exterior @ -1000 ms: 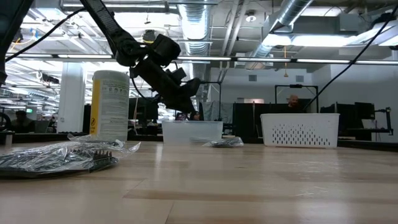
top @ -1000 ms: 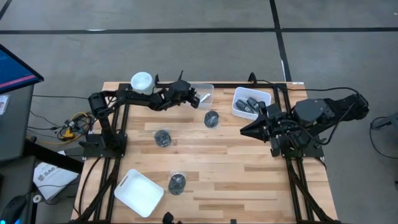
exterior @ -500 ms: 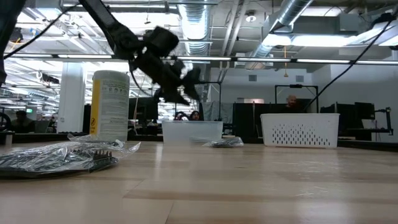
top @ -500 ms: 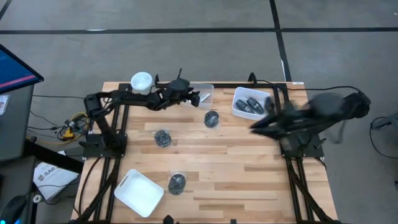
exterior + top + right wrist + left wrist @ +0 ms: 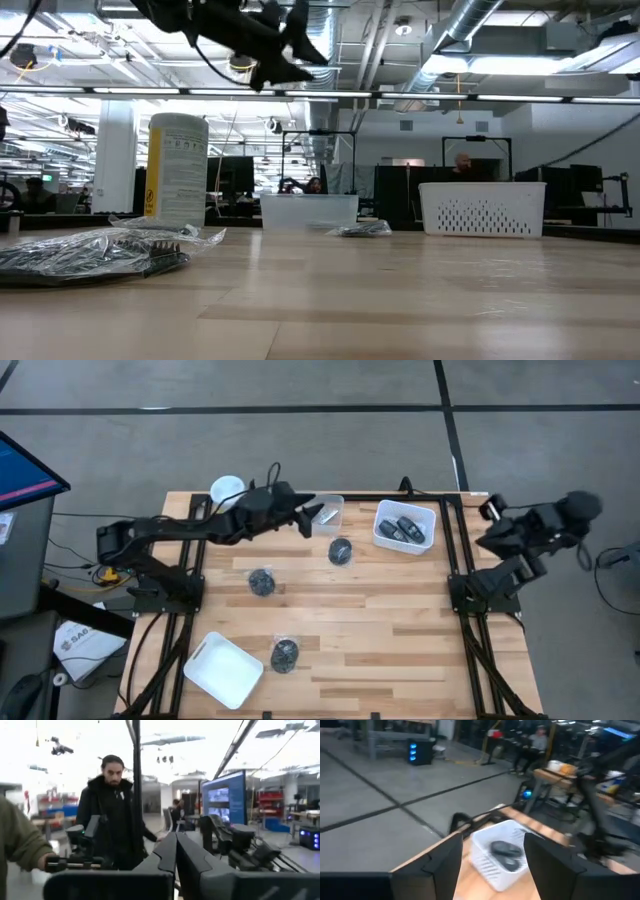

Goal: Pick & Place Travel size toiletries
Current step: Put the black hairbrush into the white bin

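Three dark round lumps in clear wrapping lie on the table: one point(image 5: 340, 550) beside the white basket, one point(image 5: 262, 582) mid-left, one point(image 5: 285, 654) near the front edge. Two dark oblong pieces point(image 5: 402, 528) lie in the white basket point(image 5: 428, 515). I cannot make out any silvery tubes. My left gripper point(image 5: 312, 515) hangs open and empty, high over the clear container point(image 5: 330, 505); its wrist view looks past the fingers point(image 5: 447, 862) down at the basket point(image 5: 485, 862). My right gripper point(image 5: 175, 851) is shut and empty, drawn back beyond the table's right edge point(image 5: 497, 538).
A tall pale-yellow canister with a white lid point(image 5: 228, 490) stands at the far left corner. A white tray point(image 5: 225, 670) lies at the near left. In the low view a wrapped lump point(image 5: 90, 250) lies close by. People stand in the room behind point(image 5: 112, 815).
My left gripper has risen well above the clear container, staying over the table's far edge. My right arm has swung back from beside the white basket toward the table's right edge, lifting and turning so that its fingers point out into the room.
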`<state>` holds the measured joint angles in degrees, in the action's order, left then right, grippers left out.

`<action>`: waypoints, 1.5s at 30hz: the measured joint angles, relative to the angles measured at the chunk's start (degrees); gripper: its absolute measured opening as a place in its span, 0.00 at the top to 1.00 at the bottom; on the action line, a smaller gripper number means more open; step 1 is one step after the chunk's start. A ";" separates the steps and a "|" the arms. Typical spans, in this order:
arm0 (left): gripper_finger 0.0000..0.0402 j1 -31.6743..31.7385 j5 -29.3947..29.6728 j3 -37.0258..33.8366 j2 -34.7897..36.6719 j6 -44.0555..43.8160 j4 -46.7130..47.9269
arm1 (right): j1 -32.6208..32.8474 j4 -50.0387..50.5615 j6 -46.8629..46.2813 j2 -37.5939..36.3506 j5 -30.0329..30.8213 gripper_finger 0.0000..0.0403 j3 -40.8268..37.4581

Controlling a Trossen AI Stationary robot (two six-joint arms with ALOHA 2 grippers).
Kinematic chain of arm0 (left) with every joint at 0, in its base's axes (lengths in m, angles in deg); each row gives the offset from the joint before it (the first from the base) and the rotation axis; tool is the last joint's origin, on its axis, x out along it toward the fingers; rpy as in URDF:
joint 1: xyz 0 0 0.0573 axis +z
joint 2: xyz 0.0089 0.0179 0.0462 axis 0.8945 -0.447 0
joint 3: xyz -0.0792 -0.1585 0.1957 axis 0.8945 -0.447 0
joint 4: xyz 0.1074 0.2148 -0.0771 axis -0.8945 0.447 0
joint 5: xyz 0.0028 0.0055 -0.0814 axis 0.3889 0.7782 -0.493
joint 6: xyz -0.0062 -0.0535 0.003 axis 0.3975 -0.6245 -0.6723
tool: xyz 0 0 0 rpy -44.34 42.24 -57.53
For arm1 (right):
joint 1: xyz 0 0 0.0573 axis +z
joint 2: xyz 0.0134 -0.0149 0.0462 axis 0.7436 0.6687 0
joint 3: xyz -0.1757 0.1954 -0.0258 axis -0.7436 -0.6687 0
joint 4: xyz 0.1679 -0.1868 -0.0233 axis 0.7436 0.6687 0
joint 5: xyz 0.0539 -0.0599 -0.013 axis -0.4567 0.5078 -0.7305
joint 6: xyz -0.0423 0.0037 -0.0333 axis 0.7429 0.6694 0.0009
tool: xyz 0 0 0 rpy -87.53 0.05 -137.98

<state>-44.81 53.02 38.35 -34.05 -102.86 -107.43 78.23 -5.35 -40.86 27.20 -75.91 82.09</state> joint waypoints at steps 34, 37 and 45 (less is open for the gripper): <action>0.40 -19.38 10.26 6.16 -22.26 4.33 -3.21 | -0.85 -47.99 -10.10 -18.48 -7.23 1.00 -56.89; 0.40 -18.08 10.84 8.66 -26.46 4.75 -2.64 | -0.94 -47.52 -10.07 -18.62 -7.12 1.00 -56.89; 0.40 -15.30 12.96 10.14 -33.48 2.71 -1.83 | -1.06 -44.92 -10.17 -17.85 -7.80 1.00 -56.89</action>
<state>-60.11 65.99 48.50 -67.53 -100.15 -109.26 77.16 -50.27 -51.03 9.35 -83.71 25.20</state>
